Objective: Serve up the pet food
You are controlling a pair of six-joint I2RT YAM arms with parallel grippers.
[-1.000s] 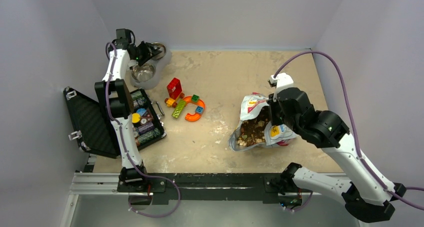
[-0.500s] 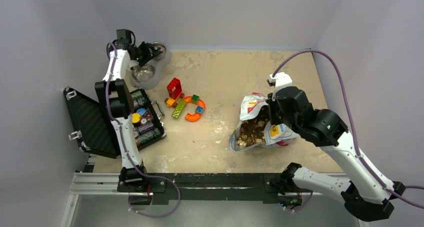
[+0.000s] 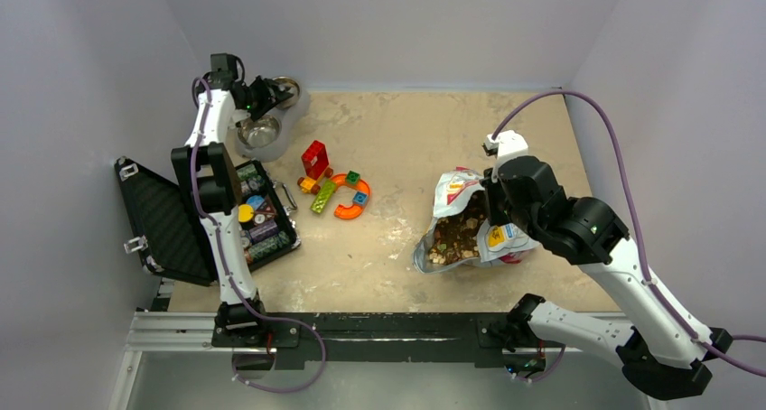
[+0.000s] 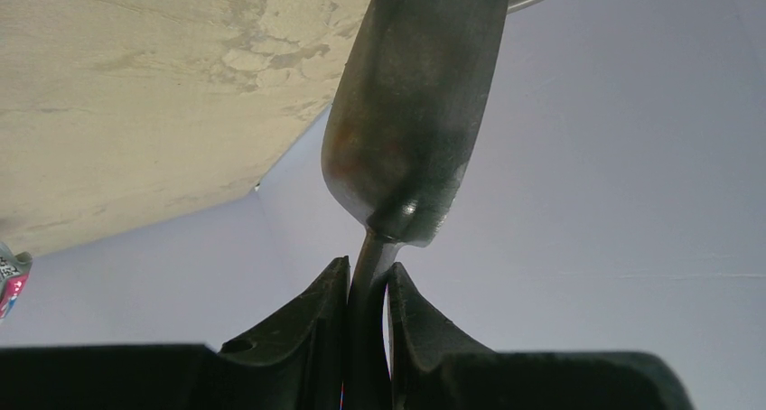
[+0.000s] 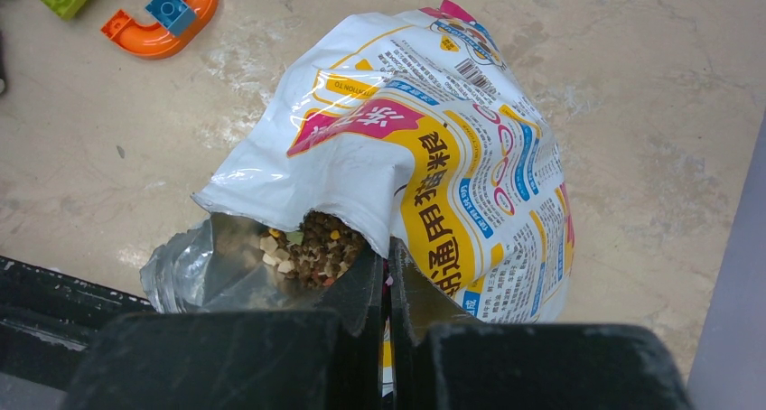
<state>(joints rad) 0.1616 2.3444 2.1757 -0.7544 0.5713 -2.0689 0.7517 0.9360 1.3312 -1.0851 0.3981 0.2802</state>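
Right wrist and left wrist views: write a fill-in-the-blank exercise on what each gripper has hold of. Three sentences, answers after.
1. The right gripper is shut on the torn edge of the bag, whose mouth is ____.
2. The left gripper clamps a spoon by its ____.
3. The pet food shows inside the ____.

Missing words: open; handle; bag.

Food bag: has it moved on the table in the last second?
No. The food bag lies just as far to the right of the orange toy arch as before.
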